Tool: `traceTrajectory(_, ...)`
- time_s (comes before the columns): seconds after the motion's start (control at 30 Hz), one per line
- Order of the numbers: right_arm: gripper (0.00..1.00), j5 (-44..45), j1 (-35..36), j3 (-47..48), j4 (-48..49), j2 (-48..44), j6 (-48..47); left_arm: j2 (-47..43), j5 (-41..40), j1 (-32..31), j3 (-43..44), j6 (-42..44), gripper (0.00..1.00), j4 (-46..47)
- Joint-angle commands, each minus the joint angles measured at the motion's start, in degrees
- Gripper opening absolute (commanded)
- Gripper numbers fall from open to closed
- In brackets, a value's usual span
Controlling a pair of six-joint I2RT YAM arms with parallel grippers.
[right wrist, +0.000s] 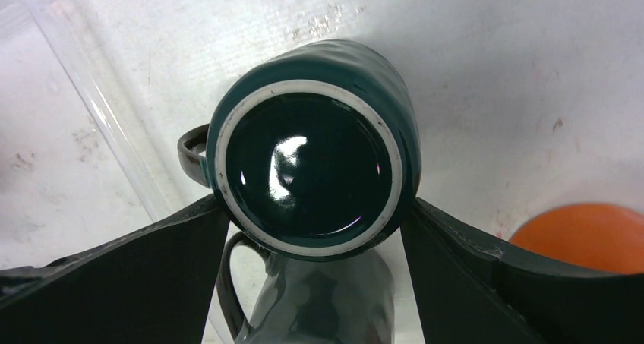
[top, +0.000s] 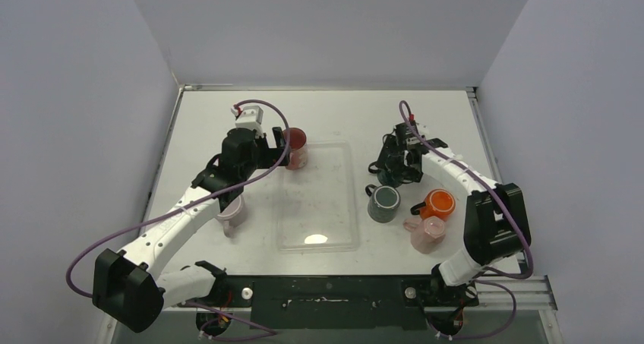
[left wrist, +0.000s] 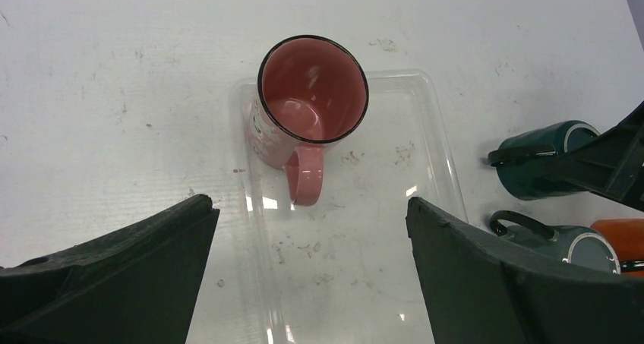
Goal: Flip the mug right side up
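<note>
A dark teal mug (right wrist: 311, 150) sits between my right gripper's (right wrist: 315, 207) fingers, which press on both its sides. Its white-ringed base faces the wrist camera and its mouth points away. In the left wrist view the teal mug (left wrist: 543, 158) looks tilted on its side in that gripper, just right of the tray. In the top view my right gripper (top: 395, 165) hides most of it. My left gripper (left wrist: 307, 203) is open and empty, just short of a red-pink mug (left wrist: 304, 93) that stands mouth up on the clear tray's far left corner.
The clear tray (top: 319, 222) lies mid-table. A grey mug (top: 383, 203), an orange mug (top: 438, 204) and a pink mug (top: 427, 232) stand close together near my right arm. A pale lavender mug (top: 233, 213) stands under my left arm.
</note>
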Motion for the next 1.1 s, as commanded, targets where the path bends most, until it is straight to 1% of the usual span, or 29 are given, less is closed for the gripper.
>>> traceTrajectory(0.0, 0.8, -3.18, -3.27, 1.03, 7.24, 2.03, -7.55, -1.41, 0.15, 0.47, 1.93, 0.92, 0.96, 1.74)
traceTrajectory(0.23, 0.81, -3.42, -3.68, 3.86, 8.82, 3.26, -11.4, -1.62, 0.16, 0.87, 1.93, 1.09, 0.96, 1.73)
traceTrajectory(0.37, 0.83, -2.19, -2.88, 5.27, 6.0, 2.86, -10.25, -1.7, 0.24, 1.11, 1.98, 1.26, 0.96, 1.63)
traceTrajectory(0.43, 0.87, -0.24, -0.84, 5.97, 4.14, 1.45, -8.49, -1.86, 0.09, 1.27, 1.89, 1.3, 0.96, 1.58)
traceTrajectory(0.53, 0.9, 3.0, 2.71, 6.66, 1.11, -0.44, -2.37, -2.04, -0.47, 1.61, 1.8, 1.06, 0.96, 1.33)
traceTrajectory(0.67, 0.9, 8.81, 7.24, 6.09, -2.06, -2.37, 10.52, -2.72, -1.03, 2.2, 1.52, 0.49, 0.96, 0.77)
traceTrajectory(0.7, 0.89, 9.66, 8.35, 5.93, -2.39, -2.53, 14.3, -3.05, -1.06, 2.32, 1.31, 0.43, 0.96, 0.63)
traceTrajectory(0.83, 0.88, 12.5, 11.05, 7.21, -2.63, -0.62, 22.42, -4.26, -0.69, 2.9, 0.54, 0.42, 0.96, 0.04)
traceTrajectory(0.9, 0.86, 13.15, 11.68, 8.49, -1.8, 1.4, 25.16, -4.91, -0.51, 3.08, 0.19, 0.39, 0.96, -0.16)
traceTrajectory(1.07, 0.74, 15.67, 12.3, 15.27, -3.11, 8.49, 31.94, -6.19, -0.61, 3.53, -0.46, 0.34, 0.96, -0.65)
